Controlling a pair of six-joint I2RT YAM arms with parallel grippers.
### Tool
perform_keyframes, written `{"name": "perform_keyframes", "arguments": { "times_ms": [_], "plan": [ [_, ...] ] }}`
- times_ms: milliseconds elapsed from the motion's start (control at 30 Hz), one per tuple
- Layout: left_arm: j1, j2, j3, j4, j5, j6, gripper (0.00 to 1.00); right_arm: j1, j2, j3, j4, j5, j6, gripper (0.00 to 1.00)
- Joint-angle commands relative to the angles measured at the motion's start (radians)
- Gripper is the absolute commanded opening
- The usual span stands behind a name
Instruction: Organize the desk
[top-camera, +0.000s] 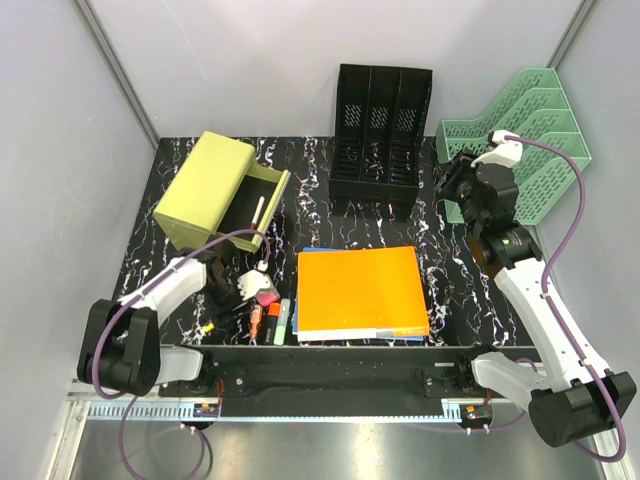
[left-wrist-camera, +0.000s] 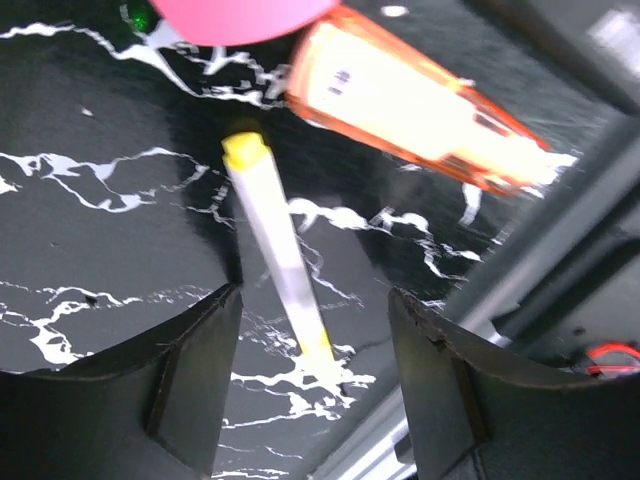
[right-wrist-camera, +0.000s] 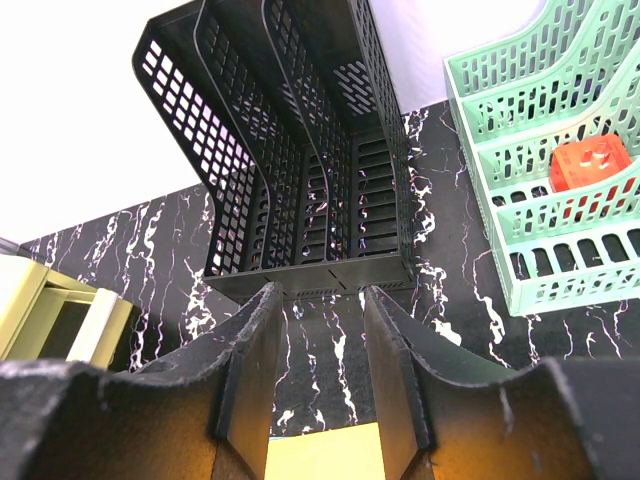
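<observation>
Task at an early stage: a red block (right-wrist-camera: 590, 165) sits in the green tray (top-camera: 540, 120); folders (top-camera: 360, 290) and markers (top-camera: 280, 318) lie loose on the surface (top-camera: 450, 270). The left pincer (left-wrist-camera: 315, 300) is open astride a pen (left-wrist-camera: 275, 250), gripping nothing; the right pincer (right-wrist-camera: 318, 300) is open and empty.

pink item (left-wrist-camera: 240, 12): cut off by top edge of left wrist view; blurred; kind unclear
orange marker (left-wrist-camera: 400, 100): washed out by glare; print unreadable
pen (left-wrist-camera: 275, 250): lower tip lost in glare
orange block (right-wrist-camera: 590, 165): half hidden behind slots of green tray (right-wrist-camera: 560, 297)
blue sheets (top-camera: 306, 252): mostly covered by orange folder (top-camera: 360, 290); only edges showing
white item (top-camera: 259, 212) in drawer (top-camera: 275, 198): too small to tell
left end effector (top-camera: 240, 288): fingertips too small to make out from above
</observation>
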Motion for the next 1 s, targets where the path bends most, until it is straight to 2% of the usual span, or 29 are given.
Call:
{"name": "perform_keyframes", "arguments": {
  "times_ms": [0,167,267,300,400,500,567,733,833,967],
  "plan": [
    [-0.003,0.028,-0.028,0.098,-0.060,-0.044,0.63,0.010,-0.030,0.019,0.049,0.027,-0.014,0.47],
    [-0.003,0.054,-0.050,0.167,-0.138,-0.062,0.58,0.010,-0.033,0.022,0.050,0.019,-0.014,0.47],
    [-0.003,0.077,-0.051,0.166,-0.133,-0.064,0.45,0.010,-0.038,0.023,0.050,0.018,-0.014,0.46],
    [-0.003,0.090,-0.050,0.167,-0.132,-0.070,0.34,0.010,-0.039,0.025,0.049,0.018,-0.016,0.46],
    [-0.003,0.114,-0.047,0.166,-0.127,-0.081,0.16,0.010,-0.044,0.023,0.049,0.021,-0.016,0.46],
    [-0.003,0.114,-0.048,0.159,-0.124,-0.084,0.09,0.010,-0.047,0.020,0.047,0.024,-0.017,0.46],
    [-0.004,0.101,-0.042,0.146,-0.118,-0.088,0.00,0.010,-0.047,0.019,0.049,0.025,-0.017,0.45],
    [-0.003,0.028,0.019,0.055,-0.077,-0.092,0.00,0.010,-0.044,0.017,0.050,0.022,-0.014,0.45],
    [-0.001,-0.044,0.142,-0.075,-0.025,-0.092,0.00,0.010,-0.045,0.015,0.050,0.021,-0.014,0.45],
    [0.005,-0.135,0.405,-0.225,0.063,-0.085,0.00,0.010,-0.050,0.011,0.050,0.024,-0.011,0.45]
  ]
}}
